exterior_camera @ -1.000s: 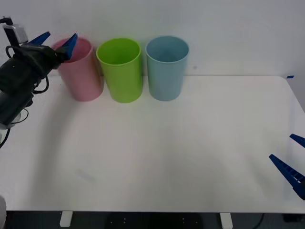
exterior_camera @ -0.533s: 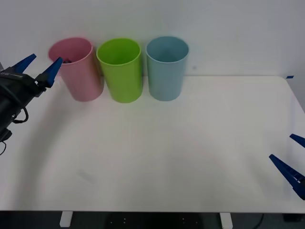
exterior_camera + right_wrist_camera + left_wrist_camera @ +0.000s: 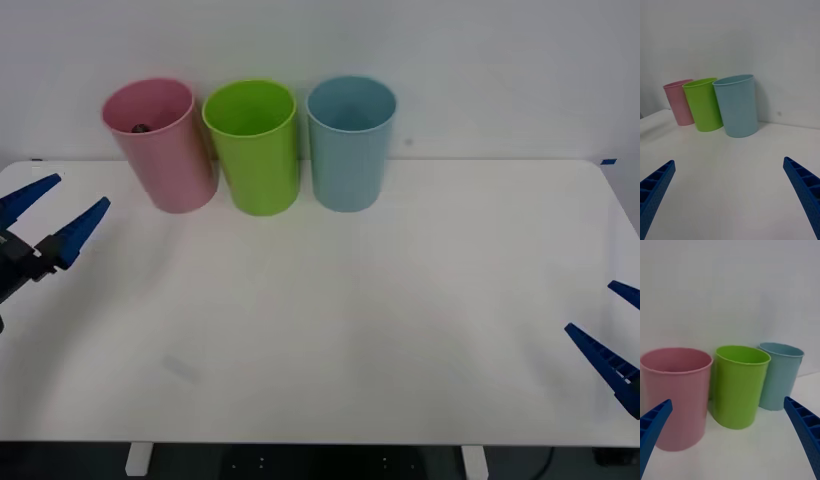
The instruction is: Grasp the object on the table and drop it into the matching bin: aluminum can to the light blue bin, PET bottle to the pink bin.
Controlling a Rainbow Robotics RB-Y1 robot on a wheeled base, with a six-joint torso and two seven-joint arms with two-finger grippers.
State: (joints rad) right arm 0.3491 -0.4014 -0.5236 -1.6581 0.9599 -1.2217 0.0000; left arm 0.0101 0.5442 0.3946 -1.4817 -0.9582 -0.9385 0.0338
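My right tool [image 3: 612, 335] sits at 4 o'clock by the near right edge of the tabletop [image 3: 400, 300], fingers spread wide, holding nothing; I judge it parked, out of the way. My left tool [image 3: 45, 225] is at 9 o'clock over the left edge, fingers wide apart and empty, pointed at the bins, clear of their rims so nothing gets knocked. Farther back at 11 to 12 o'clock three bins stand upright in a row, close together: pink bin [image 3: 160, 145] on the left, green bin [image 3: 255, 145] in the middle, light blue bin [image 3: 350, 140] on the right. A small dark cap shows inside the pink rim, likely the bottle [image 3: 139, 127], so I judge the drop done, right bin.
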